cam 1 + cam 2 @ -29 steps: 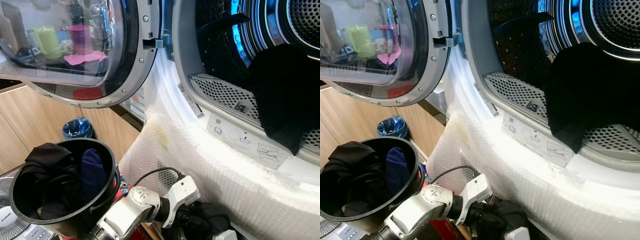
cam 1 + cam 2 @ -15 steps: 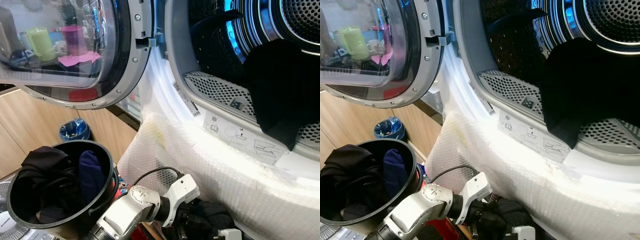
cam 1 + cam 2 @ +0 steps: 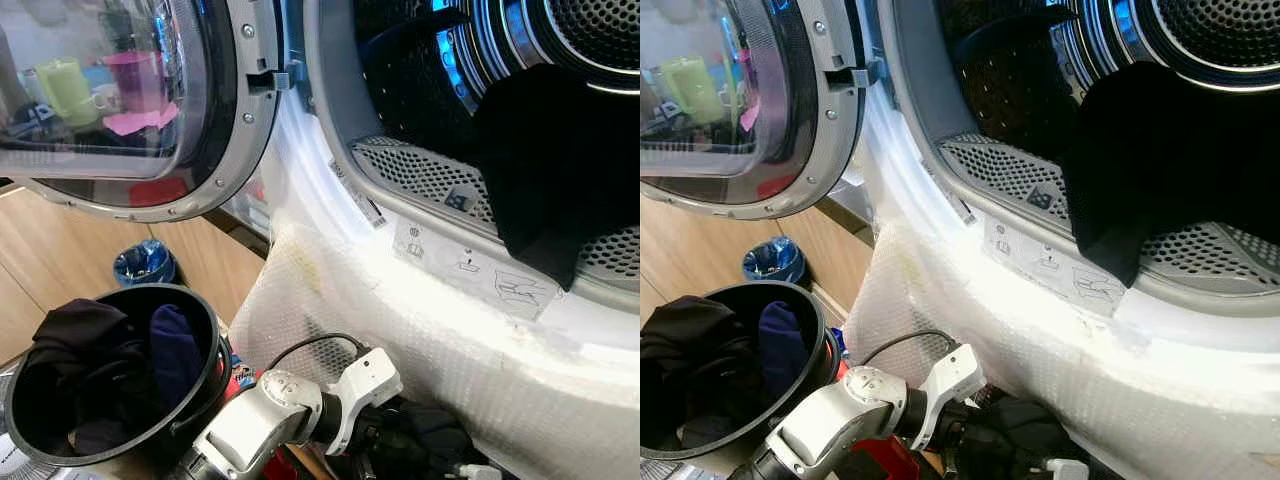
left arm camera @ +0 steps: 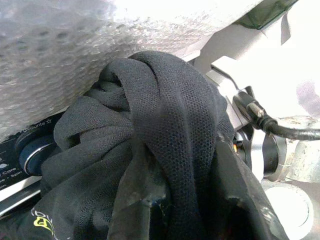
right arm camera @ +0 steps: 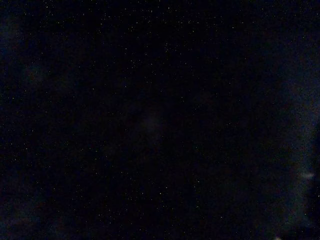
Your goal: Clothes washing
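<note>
Left gripper [image 3: 385,440], low beneath the washer drum [image 3: 560,60], is bundled in a black garment [image 4: 150,150]; its finger spread cannot be made out. Right wrist view is dark.

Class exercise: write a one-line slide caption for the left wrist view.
Left gripper buried in a bunched black garment, just beneath the bubble wrap.

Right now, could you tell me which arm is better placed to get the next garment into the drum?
Left, probably. The left gripper sits low against the machine's front with a bundled black garment at its fingers, directly below the open drum.
</note>
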You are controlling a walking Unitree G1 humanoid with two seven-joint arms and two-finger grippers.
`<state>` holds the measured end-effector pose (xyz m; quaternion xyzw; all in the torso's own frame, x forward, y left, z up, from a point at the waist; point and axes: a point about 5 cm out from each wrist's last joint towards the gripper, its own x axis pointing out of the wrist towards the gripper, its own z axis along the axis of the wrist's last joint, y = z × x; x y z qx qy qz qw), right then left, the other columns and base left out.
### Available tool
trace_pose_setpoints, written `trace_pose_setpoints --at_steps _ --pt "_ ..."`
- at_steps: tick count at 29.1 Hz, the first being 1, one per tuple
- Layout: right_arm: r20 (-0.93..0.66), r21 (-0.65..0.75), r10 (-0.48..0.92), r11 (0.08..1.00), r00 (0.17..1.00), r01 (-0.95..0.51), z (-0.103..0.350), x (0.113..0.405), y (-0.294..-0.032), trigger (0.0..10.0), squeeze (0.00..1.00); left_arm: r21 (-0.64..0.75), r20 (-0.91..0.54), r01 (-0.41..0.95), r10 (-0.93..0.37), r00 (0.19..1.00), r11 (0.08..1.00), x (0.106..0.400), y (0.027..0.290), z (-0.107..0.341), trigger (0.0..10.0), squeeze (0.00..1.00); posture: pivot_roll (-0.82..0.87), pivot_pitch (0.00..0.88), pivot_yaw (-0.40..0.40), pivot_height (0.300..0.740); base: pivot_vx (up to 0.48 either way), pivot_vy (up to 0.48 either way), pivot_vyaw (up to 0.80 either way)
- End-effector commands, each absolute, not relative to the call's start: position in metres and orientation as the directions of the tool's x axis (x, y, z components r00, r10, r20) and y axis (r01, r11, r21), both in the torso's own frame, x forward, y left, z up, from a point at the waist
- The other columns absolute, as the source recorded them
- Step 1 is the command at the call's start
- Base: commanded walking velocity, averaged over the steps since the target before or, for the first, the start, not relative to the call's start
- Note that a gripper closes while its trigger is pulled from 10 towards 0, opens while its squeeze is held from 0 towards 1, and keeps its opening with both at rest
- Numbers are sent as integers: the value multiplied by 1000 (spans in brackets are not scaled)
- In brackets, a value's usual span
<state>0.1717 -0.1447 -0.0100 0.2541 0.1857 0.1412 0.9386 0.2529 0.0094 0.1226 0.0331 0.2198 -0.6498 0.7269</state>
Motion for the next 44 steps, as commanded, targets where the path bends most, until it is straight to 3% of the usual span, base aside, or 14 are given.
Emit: trace_pose_setpoints --at_steps 1,23,43,44 --pt "-258 540 347 826 902 -163 -9 172 -147 0 0 -217 -331 969 -943 41 119 253 8 133 0 0 190 120 40 740 0 0 0" --pt "-175 586 423 770 889 -252 -2 175 -132 0 0 -209 -332 971 -942 40 115 252 6 134 0 0 184 101 54 740 0 0 0" --pt "-139 600 465 742 875 -299 -1 189 -120 0 0 -177 -328 974 -941 78 142 255 9 134 0 0 200 17 40 740 0 0 0" --pt "-139 601 466 741 874 -299 -1 189 -119 0 0 -170 -330 975 -940 83 146 255 9 134 4431 0 205 11 39 740 0 0 0"
